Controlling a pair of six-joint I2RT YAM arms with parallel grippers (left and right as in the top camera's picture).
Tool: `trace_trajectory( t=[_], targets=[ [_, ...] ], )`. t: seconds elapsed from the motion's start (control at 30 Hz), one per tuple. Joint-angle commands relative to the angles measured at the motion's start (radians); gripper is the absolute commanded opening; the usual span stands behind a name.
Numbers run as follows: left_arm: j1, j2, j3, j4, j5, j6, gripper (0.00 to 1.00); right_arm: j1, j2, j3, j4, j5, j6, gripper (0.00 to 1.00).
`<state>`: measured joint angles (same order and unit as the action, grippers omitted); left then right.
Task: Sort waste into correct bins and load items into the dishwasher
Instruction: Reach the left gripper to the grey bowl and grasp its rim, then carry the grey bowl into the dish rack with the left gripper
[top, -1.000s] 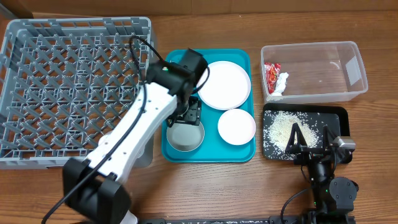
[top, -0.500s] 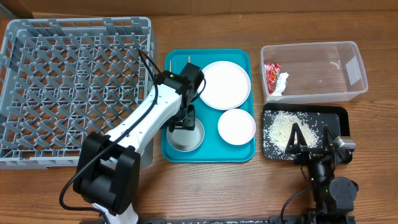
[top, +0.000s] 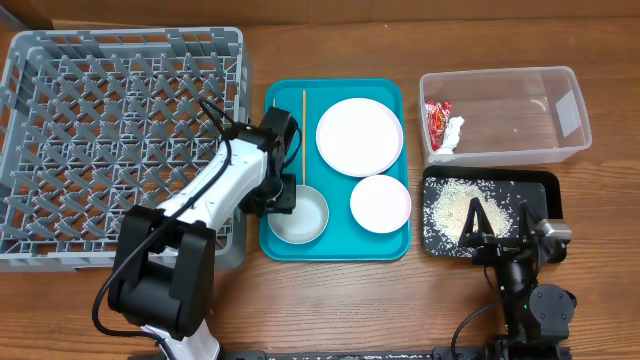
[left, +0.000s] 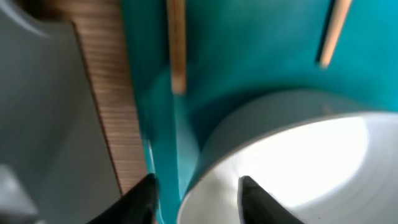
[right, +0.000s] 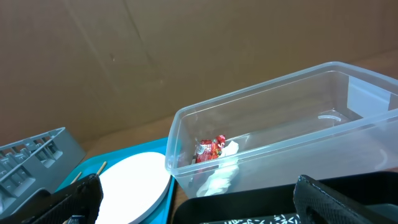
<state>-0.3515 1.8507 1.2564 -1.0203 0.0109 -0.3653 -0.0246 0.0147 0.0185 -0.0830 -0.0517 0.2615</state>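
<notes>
Left wrist view, blurred: left fingers (left: 140, 198) spread astride the bowl (left: 298, 155) rim; right fingers (right: 69, 202) spread, tips cropped.

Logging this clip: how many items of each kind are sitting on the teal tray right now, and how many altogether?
White plates: 2
Grey bowl: 1
Wooden chopsticks: 2
Total: 5

Smooth ceramic-looking bowl (top: 300, 218), glossy plastic tray (top: 336, 249)
</notes>
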Motion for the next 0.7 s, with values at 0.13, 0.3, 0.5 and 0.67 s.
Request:
trace_trajectory(
  t=[0.13,0.3,0.5,0.67],
  targets=[
    [-0.002,0.006,-0.01,0.003,0.034,0.034,0.04,-0.004,-0.012,-0.011,0.005,0.005,0.0,1.0],
    [-0.002,-0.002,0.011,-0.023,0.03,0.032,0.04,-0.004,-0.012,-0.011,0.005,0.005,0.0,1.0],
    [0.019,-0.078,0.195,-0.198,-0.015,0.001,0.04,-0.004,-0.012,-0.011,0.005,0.005,0.0,1.0],
    [0.098,-0.17,0.47,-0.416,-0.226,-0.045,0.04,-0.004,-0.012,-0.011,0.005,0.006,0.0,1.0]
  ],
)
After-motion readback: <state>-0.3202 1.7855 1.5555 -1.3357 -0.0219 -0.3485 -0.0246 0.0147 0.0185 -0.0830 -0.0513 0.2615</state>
